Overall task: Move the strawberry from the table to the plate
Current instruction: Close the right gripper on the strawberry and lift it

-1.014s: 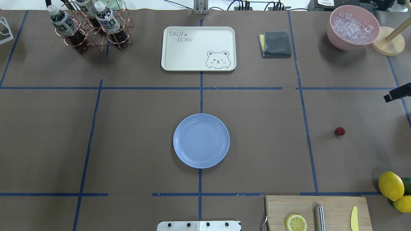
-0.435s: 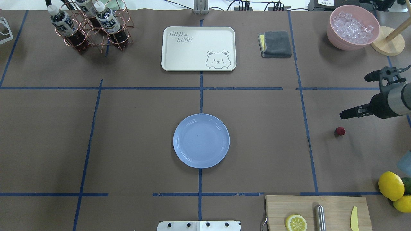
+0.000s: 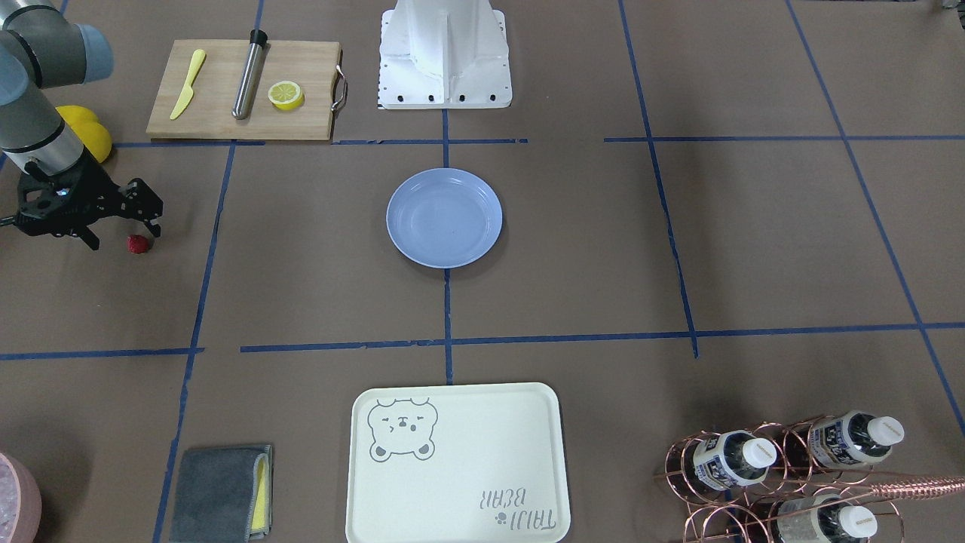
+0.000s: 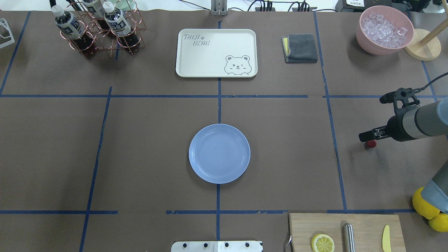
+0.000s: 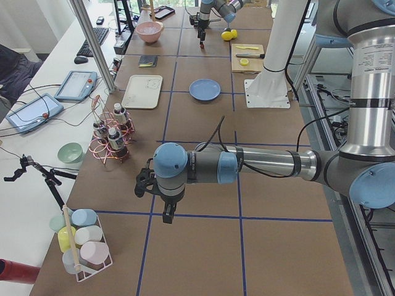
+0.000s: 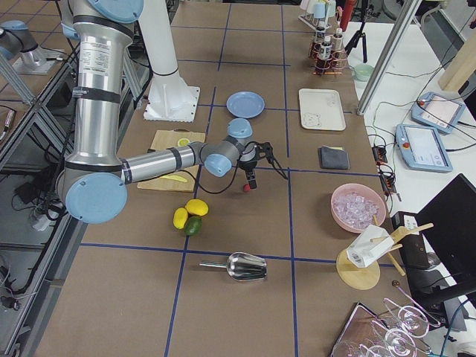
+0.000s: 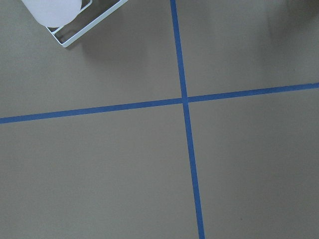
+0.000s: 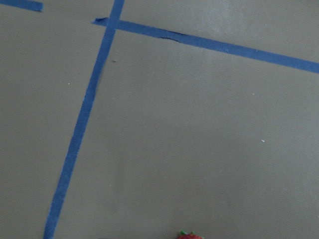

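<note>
The right gripper's (image 4: 364,136) jaws are spread wide, though the overhead view shows only a dark tip, the front view a black mass with several prongs, and its own wrist camera shows no fingers at all. That tip hangs just over the strawberry (image 4: 371,144) and covers the berry's upper edge in the overhead view. In the front view the berry sits just below the tip and clear of it. In the right wrist view only its top shows at the bottom edge. The strawberry lies on the table (image 4: 140,140), well apart from the plate (image 4: 219,153), out to the robot's right of it, and nothing grips it. A second ago only a black sliver showed at the overhead view's right edge. Shortly after, the gripper was farther from the plate and clear of the berry. It has since come in toward the plate and over the berry, and its arm now hides part of the lemons (image 4: 439,222). Berry and plate have not shifted. The left gripper (image 5: 168,213) hangs far from the plate, off to the robot's left, and its jaws are open.
</note>
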Action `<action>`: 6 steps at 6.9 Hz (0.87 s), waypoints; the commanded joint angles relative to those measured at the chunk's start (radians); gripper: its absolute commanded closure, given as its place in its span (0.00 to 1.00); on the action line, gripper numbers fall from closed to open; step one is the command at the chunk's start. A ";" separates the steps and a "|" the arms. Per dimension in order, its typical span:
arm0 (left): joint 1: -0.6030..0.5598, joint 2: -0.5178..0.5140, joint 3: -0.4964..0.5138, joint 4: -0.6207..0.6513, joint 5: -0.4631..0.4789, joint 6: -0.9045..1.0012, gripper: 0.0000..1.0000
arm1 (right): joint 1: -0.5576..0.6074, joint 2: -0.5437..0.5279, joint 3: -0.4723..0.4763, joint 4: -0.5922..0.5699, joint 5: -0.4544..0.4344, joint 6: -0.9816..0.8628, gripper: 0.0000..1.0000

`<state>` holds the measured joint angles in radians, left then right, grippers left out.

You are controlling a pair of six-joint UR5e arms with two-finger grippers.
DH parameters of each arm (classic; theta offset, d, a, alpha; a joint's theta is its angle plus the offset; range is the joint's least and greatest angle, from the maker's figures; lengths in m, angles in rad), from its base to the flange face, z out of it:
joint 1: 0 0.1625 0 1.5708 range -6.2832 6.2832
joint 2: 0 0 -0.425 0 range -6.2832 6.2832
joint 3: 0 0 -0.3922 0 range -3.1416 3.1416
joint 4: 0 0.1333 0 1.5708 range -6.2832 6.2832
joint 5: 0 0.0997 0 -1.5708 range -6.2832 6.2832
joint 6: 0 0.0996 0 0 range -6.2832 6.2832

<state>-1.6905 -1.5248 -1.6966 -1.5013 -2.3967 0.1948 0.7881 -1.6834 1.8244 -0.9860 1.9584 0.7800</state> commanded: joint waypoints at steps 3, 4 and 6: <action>0.000 0.000 0.000 0.000 -0.001 0.000 0.00 | -0.030 0.021 -0.063 0.003 -0.036 -0.005 0.05; 0.000 0.000 0.000 0.000 -0.001 0.000 0.00 | -0.030 0.021 -0.057 0.004 -0.033 -0.001 0.05; 0.000 0.000 0.000 -0.002 -0.002 0.000 0.00 | -0.036 0.021 -0.062 0.004 -0.035 -0.001 0.14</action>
<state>-1.6904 -1.5248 -1.6966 -1.5028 -2.3987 0.1948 0.7551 -1.6632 1.7643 -0.9819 1.9240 0.7789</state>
